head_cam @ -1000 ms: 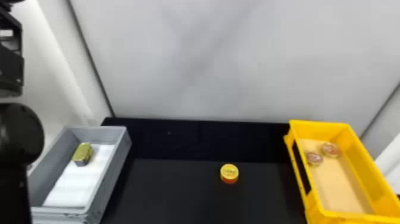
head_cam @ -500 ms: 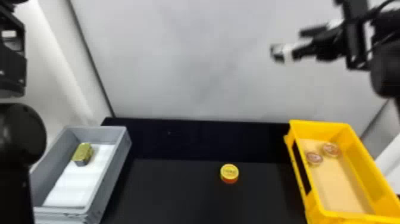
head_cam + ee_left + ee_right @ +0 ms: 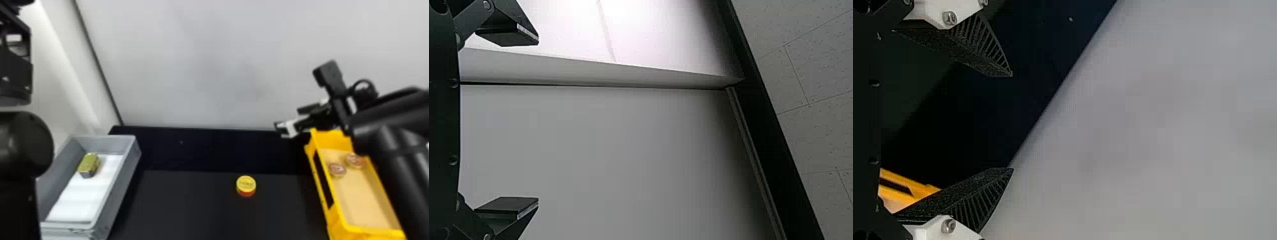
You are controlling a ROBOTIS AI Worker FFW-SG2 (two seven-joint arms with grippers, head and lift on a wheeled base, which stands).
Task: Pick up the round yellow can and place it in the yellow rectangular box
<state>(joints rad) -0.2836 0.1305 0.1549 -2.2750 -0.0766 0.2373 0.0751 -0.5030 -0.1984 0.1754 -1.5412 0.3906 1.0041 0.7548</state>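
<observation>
Smooth pale wall (image 3: 198, 63), matte black desk (image 3: 185, 204), round yellow can (image 3: 246, 185) off its back edge; right gripper (image 3: 289, 118), left gripper (image 3: 538, 121) both spread.

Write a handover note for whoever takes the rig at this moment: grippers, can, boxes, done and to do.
Left gripper: open, empty, off to the left facing the wall.
Right gripper: open, empty, up near the far end of the yellow box.
Can: lid up on the black table, between the two boxes.
Yellow box: on the right, two round tins inside. Gray box: on the left, holds a gold tin.
Done: no pick or place yet.
To do: grasp the can, lift it, set it in the yellow box; the right gripper looks the likelier choice.
</observation>
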